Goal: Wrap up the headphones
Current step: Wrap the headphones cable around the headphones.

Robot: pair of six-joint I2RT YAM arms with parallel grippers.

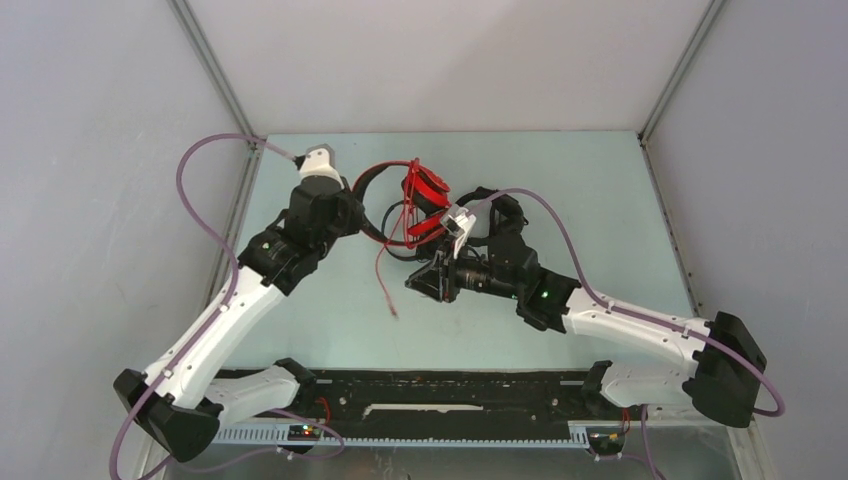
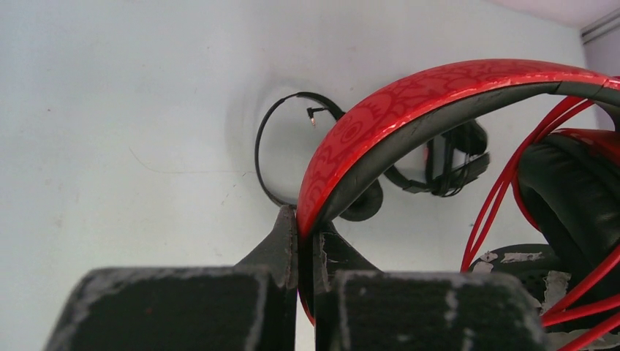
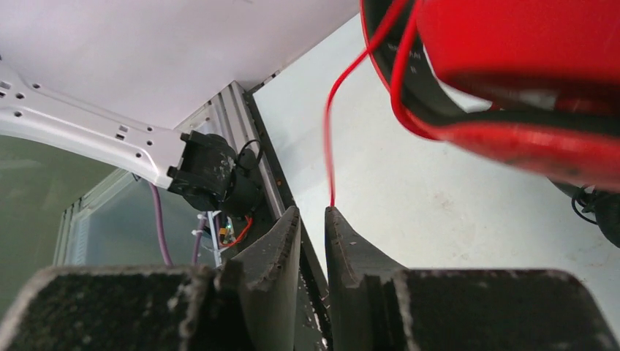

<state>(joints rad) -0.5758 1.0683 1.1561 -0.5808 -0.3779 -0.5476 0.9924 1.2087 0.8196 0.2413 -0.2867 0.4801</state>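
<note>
red headset | left gripper at its band, left side | right gripper just nearward of its cups | red cable trailing nearward from it | black headset just right of it

Left gripper clamped, right gripper ajar

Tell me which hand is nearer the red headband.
Left. The left hand is clamped on the red headband; the right hand is off it, by the red cable.
</note>
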